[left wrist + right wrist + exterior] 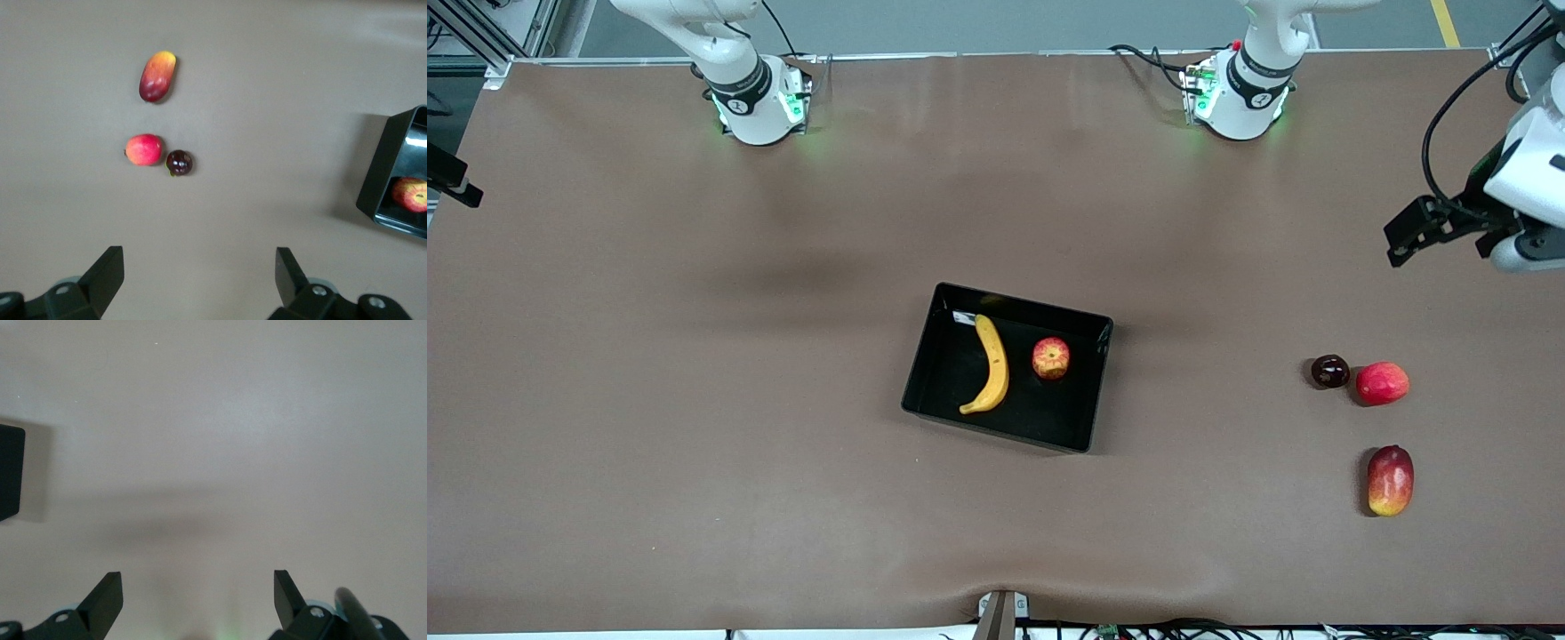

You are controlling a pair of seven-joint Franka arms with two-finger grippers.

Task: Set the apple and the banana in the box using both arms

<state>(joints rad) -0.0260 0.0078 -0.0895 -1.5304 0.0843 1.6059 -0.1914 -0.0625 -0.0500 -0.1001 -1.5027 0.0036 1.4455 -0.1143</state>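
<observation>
Banana (991, 365): it lies inside the box (925, 356), in the centre of the front view; its long axis runs almost from the top of the frame to the bottom, with a curve, and its lower tip turns toward the frame's left.

Apple (1051, 358): it sits in the same box, just beside the banana but apart from it, with the stem dimple facing up.

Box: one corner of it with the apple (413, 195) shows at the right edge of the left wrist view; a dark corner (9, 472) shows at the left edge of the right wrist view.

Left gripper (200, 280): fingers spread wide, nothing between them; in the front view it hangs at the right edge (1427, 229), over bare table.

Right gripper (199, 597): fingers spread wide and empty; only a dark fingertip is visible in the front view, at the left edge, and its arm base at the upper left.

Key relation: both fruits lie well apart from both grippers; I judge that neither gripper has anything left to reach for.

Task state: it looks finished to me, both fruits rest in the box.

Other fruit: a dark round fruit (1330, 371), a plain red fruit (1383, 383) and a long red-yellow fruit (1391, 480) lie at the lower right of the front view, outside the box.
</observation>
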